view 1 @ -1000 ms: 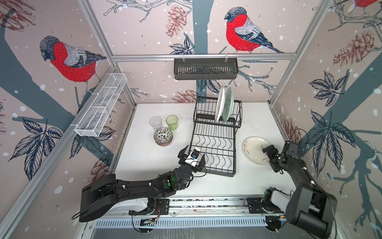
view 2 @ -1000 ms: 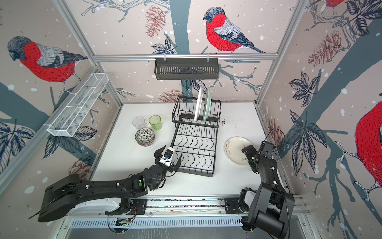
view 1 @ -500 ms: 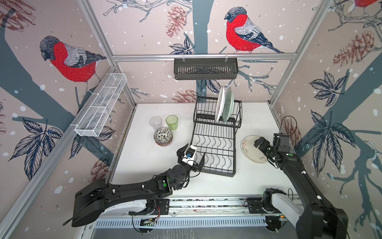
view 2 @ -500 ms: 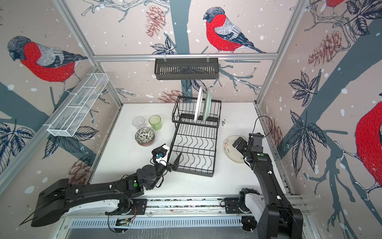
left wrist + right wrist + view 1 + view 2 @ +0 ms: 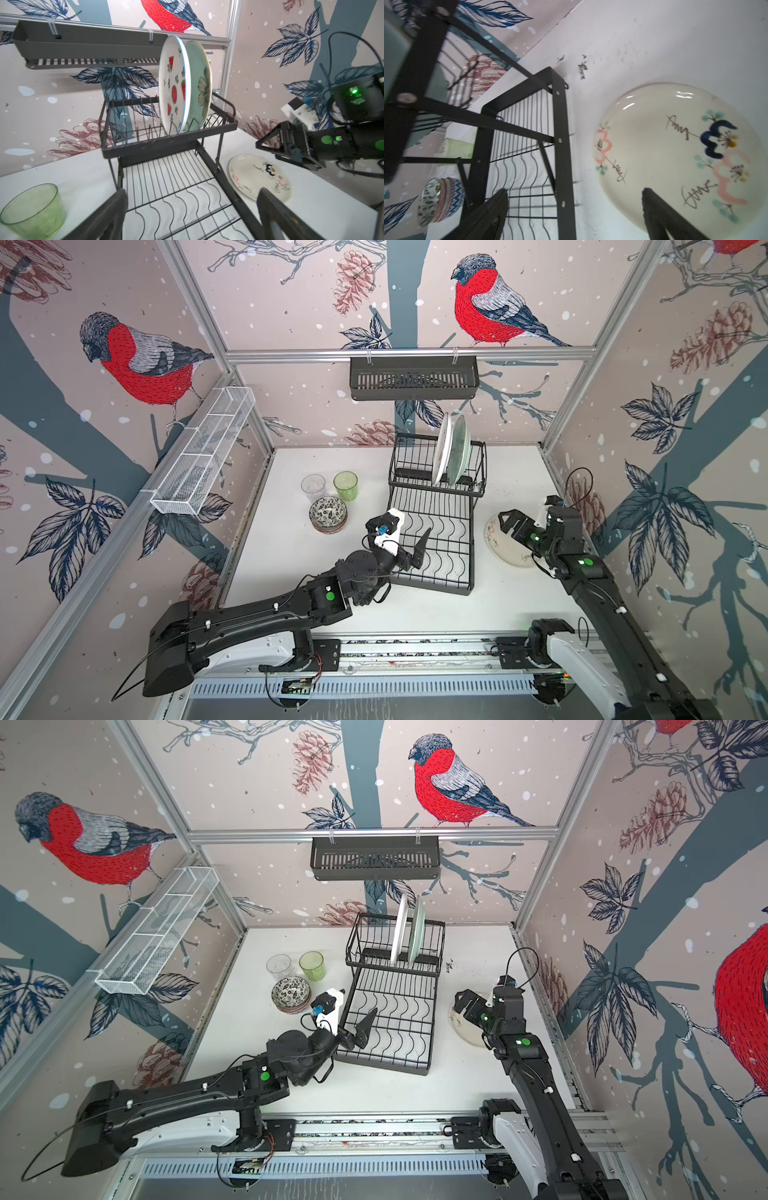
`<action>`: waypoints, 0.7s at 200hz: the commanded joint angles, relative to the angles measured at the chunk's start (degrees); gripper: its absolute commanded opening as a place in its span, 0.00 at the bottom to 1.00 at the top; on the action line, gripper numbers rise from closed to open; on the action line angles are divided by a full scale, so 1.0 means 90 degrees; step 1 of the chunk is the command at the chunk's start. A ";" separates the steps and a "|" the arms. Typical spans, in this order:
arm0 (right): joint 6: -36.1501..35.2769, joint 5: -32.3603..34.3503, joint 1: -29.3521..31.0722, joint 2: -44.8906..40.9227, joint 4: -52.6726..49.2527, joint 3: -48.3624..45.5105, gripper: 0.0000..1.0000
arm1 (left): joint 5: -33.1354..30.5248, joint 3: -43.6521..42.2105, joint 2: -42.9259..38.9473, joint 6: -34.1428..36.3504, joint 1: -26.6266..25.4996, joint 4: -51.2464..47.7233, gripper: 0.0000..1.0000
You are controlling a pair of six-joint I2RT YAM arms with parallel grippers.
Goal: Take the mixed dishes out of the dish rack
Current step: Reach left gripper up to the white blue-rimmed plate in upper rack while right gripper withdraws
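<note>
The black wire dish rack (image 5: 432, 586) stands mid-table. In its raised back section a white plate with watermelon slices (image 5: 173, 87) and a pale green flower plate (image 5: 200, 83) stand upright; the flat tray holds nothing. A cream plate with painted flowers (image 5: 505, 549) lies on the table right of the rack. Left of it stand stacked patterned bowls (image 5: 328, 512), a green tumbler (image 5: 345, 485) and a clear tumbler (image 5: 313, 487). My left gripper (image 5: 409, 549) is open over the tray's front left corner. My right gripper (image 5: 513, 522) is open above the cream plate's left rim, holding nothing.
A black slotted basket (image 5: 413, 377) hangs on the back wall above the rack. A long white mesh basket (image 5: 203, 456) is fixed to the left wall. Walls close the table on three sides. Both arm bases sit on the front rail.
My right gripper rose off the cream plate and moved left and back toward the rack. My left gripper advanced a little over the tray's front corner. Both stayed open.
</note>
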 commanded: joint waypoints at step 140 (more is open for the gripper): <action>-0.0593 -0.0708 0.0294 -0.0929 0.0500 -0.0045 1.00 | 0.2926 0.3511 0.2534 -0.1397 0.1771 -0.2037 0.69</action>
